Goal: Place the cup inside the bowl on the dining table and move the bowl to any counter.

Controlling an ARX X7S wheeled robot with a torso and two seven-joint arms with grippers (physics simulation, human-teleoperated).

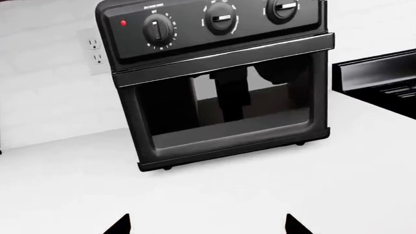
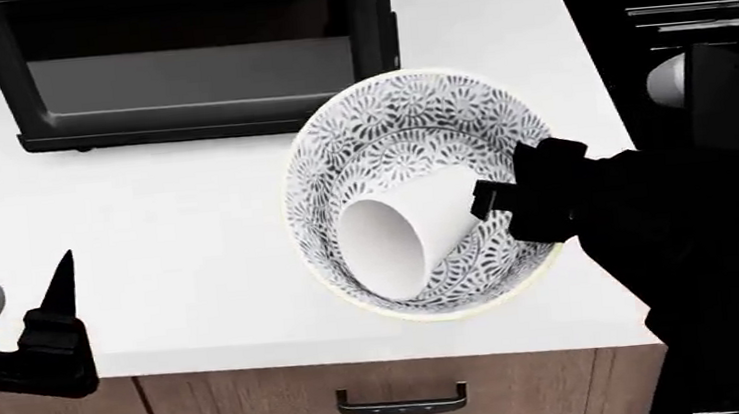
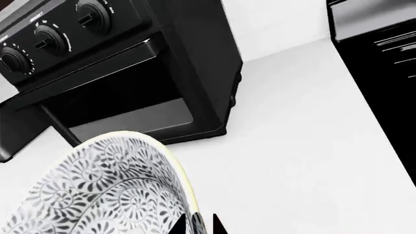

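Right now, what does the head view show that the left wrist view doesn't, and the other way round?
Only the head view shows the bowl with the cup lying tipped inside, the right gripper at its rim, and the cabinet drawer handle. Only the left wrist view shows the oven's knobs and a wall outlet. Both show the black toaster oven on the white counter.

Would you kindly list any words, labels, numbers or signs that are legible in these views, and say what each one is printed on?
Nothing can be read.
Toaster oven: small white print above its dials and tick marks around them, too small and blurred to read.
Bowl, cup, counter: no text; the bowl carries only a leaf pattern.
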